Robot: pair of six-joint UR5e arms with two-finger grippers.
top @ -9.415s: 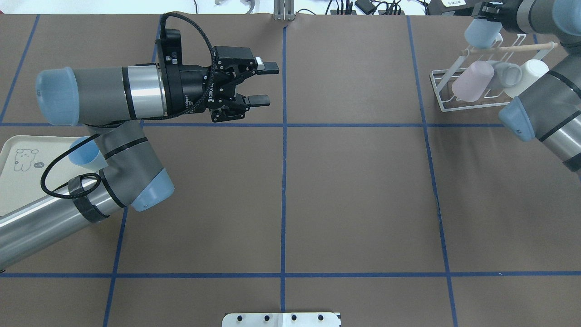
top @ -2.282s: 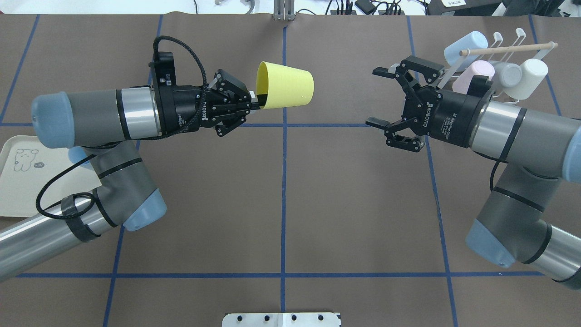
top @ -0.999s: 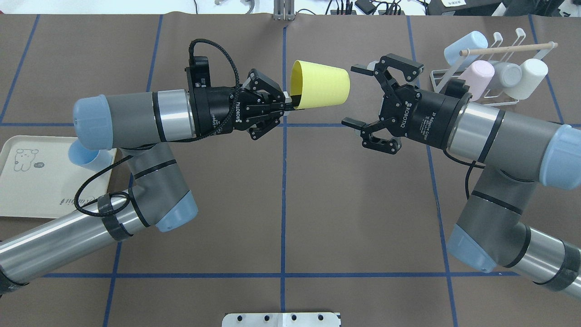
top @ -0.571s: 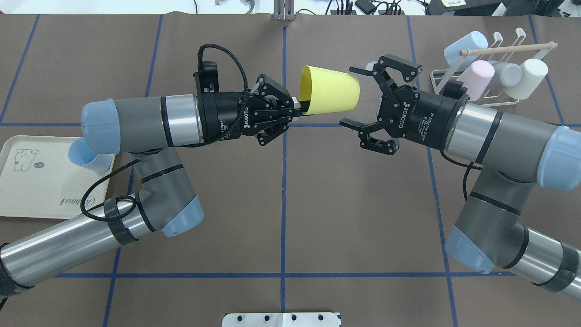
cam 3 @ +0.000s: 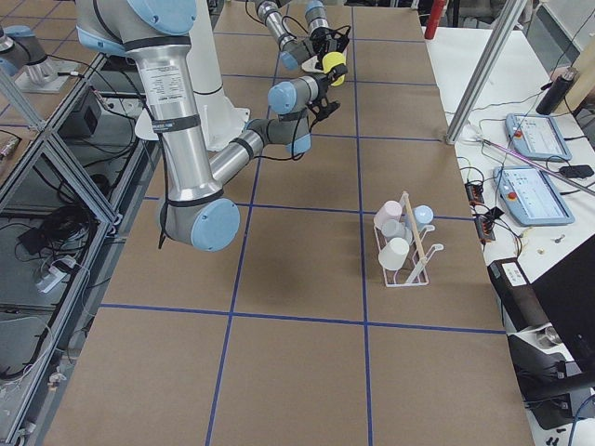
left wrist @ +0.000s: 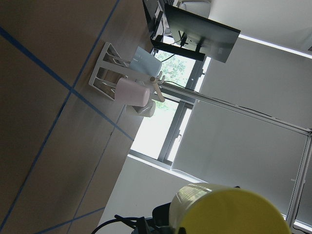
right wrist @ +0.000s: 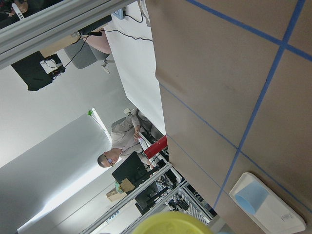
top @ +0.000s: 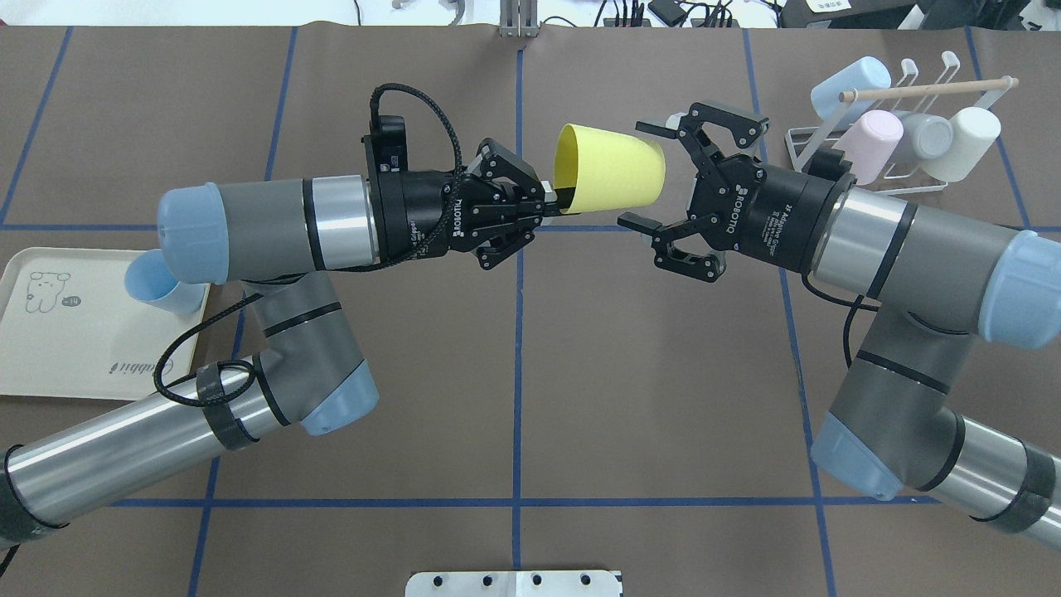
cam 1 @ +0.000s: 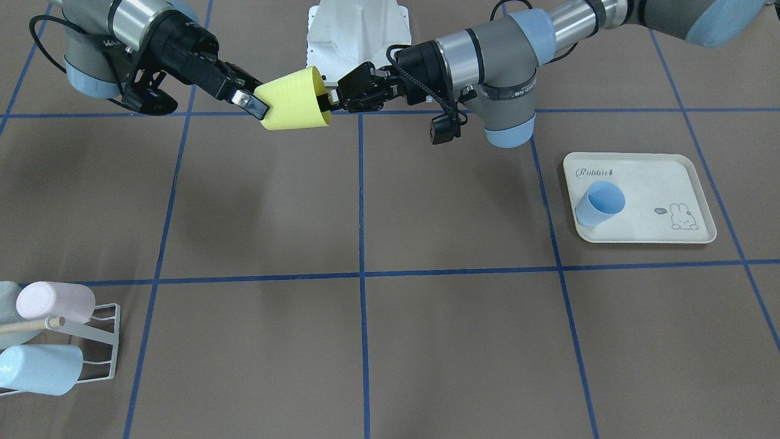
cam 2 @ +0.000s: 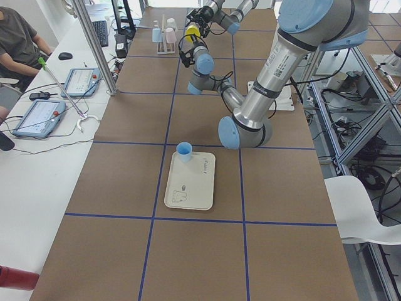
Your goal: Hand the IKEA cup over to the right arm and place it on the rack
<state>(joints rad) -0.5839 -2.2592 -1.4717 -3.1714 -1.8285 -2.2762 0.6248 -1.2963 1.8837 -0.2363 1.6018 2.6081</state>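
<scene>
From the right-end camera I saw the right arm [cam 3: 175, 121] standing large and near, its forearm reaching up the brown table [cam 3: 297, 325] to a yellow cup [cam 3: 333, 67] held in the air. The small, far left arm [cam 3: 284, 35] met that cup from the other side. I could not read either grip. The white rack [cam 3: 415, 238] stood well apart, carrying a pink cup [cam 3: 385, 212], a blue cup [cam 3: 423, 215] and a white cup [cam 3: 393, 252].

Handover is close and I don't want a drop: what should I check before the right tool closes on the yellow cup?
1. Left tool shut on the yellow cup at its rim: ok.
2. Right tool open: ok.
3. Its fingers on both sides of the cup's base: ok.
4. Fingers level with the cup: ok.
5. Rack has bare prongs: ok.
</scene>
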